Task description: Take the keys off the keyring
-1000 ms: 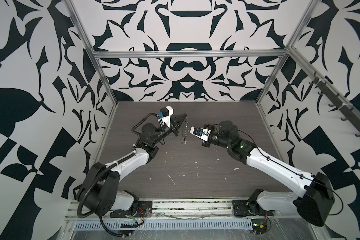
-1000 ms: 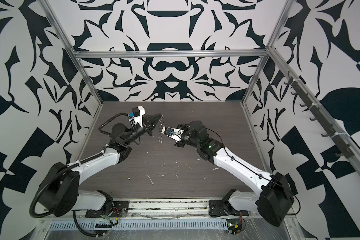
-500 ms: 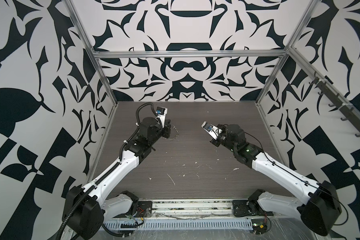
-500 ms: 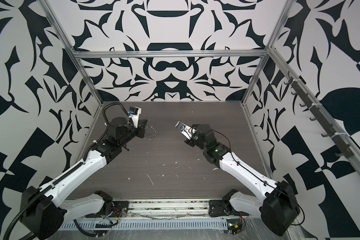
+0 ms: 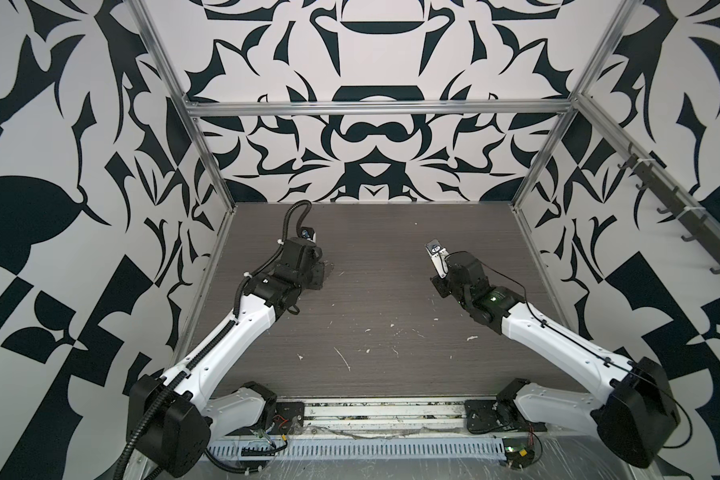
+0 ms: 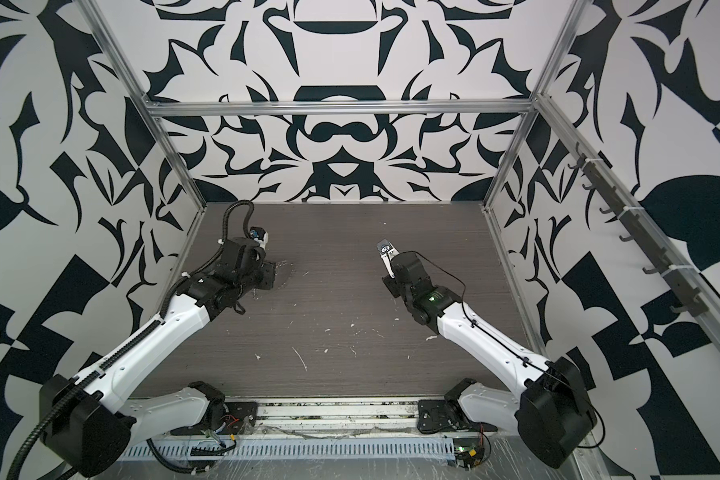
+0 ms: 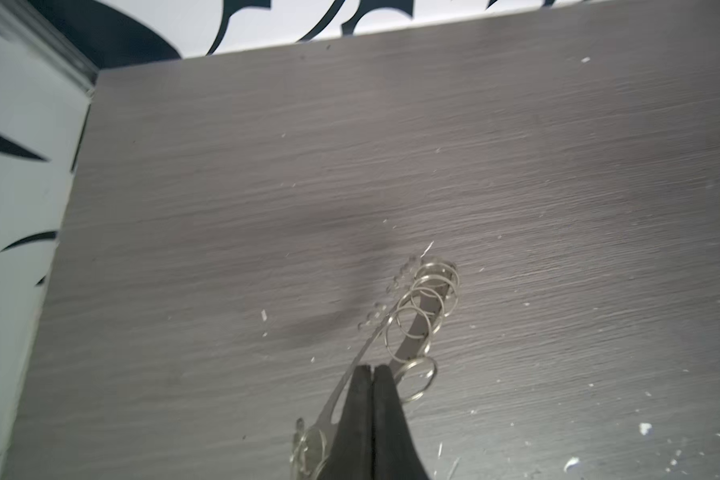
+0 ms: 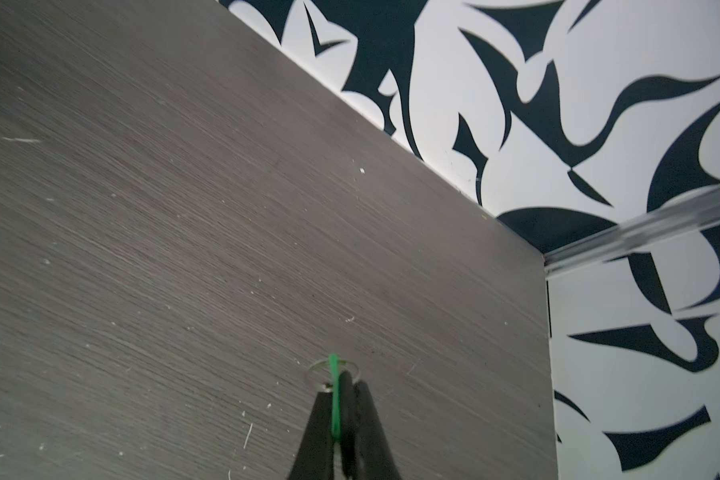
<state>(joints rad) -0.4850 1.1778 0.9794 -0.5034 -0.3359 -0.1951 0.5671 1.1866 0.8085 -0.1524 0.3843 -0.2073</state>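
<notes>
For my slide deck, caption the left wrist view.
Left gripper shut on the keyring, its looped rim held over the grey wood-grain table.

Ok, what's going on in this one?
A key is being taken off a keyring. The left claw is shut on the keyring, holding it on edge low over the table. The right claw is shut on the green key. The two claws are far apart, so the key is already off.

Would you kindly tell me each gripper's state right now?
Left gripper: closed on the flat grey metal disc-shaped keyring.
Right gripper: closed on the small bright green plastic key.
</notes>
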